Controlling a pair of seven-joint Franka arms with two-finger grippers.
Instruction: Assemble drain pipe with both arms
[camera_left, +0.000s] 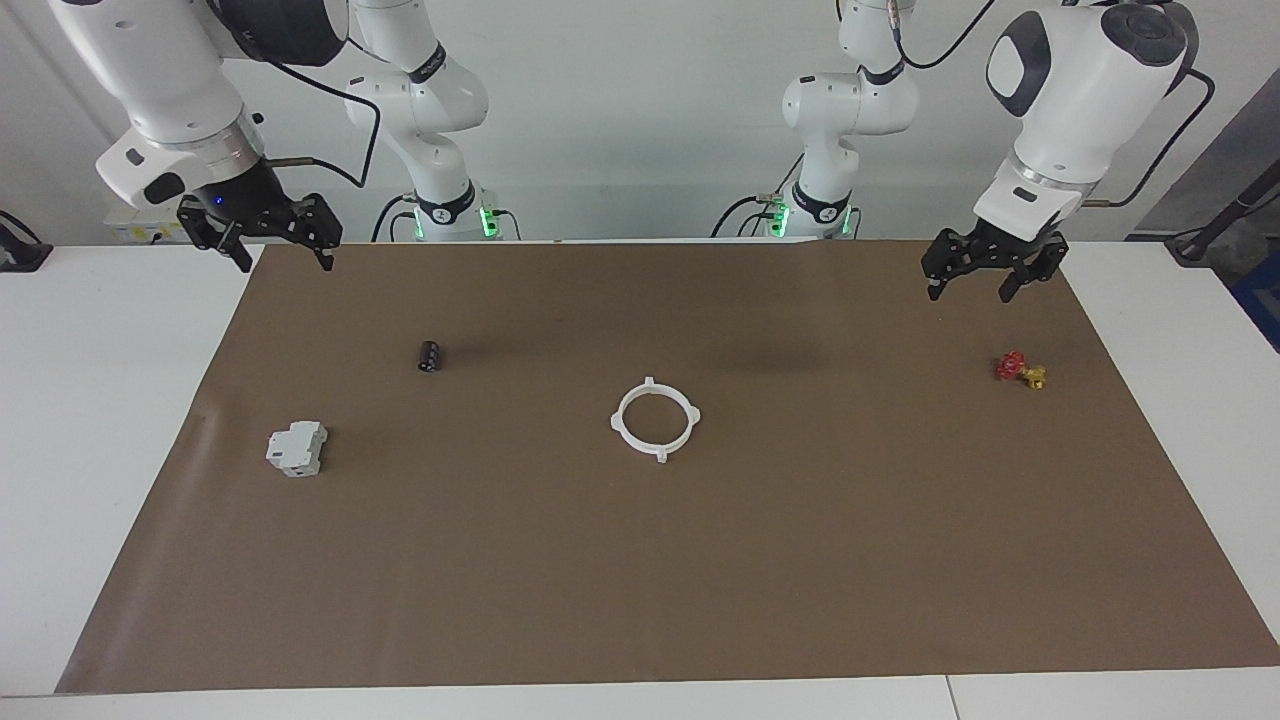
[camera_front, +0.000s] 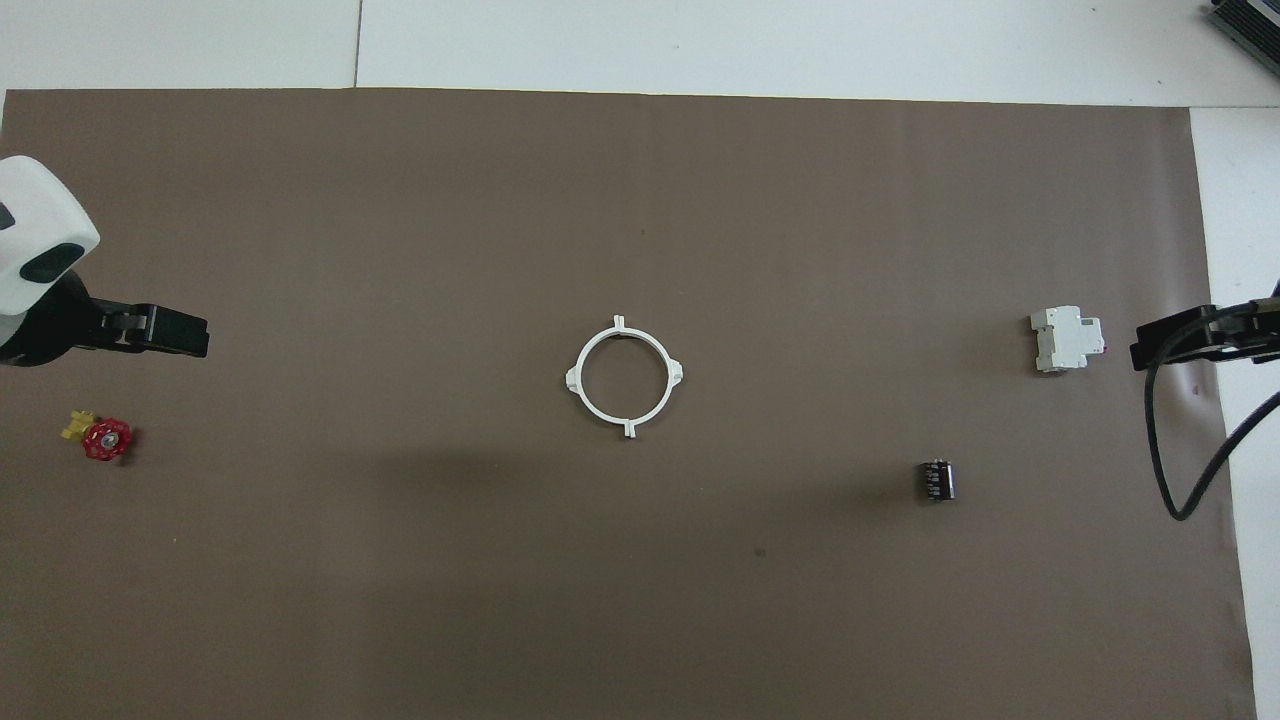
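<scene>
The drain pipe (camera_left: 655, 418) lies flat in the middle of the brown mat as one joined white ring with four outer tabs; it also shows in the overhead view (camera_front: 622, 377). My left gripper (camera_left: 968, 290) is open and empty, up in the air over the mat's edge at the left arm's end, above the red-and-yellow valve's area; it also shows in the overhead view (camera_front: 175, 335). My right gripper (camera_left: 285, 262) is open and empty, raised over the mat's edge at the right arm's end, and shows in the overhead view (camera_front: 1165, 348). Neither touches the ring.
A small red-and-yellow valve (camera_left: 1021, 369) lies toward the left arm's end. A grey-white boxy block (camera_left: 297, 448) and a small black cylinder (camera_left: 431, 355) lie toward the right arm's end. The brown mat (camera_left: 640, 600) covers the white table.
</scene>
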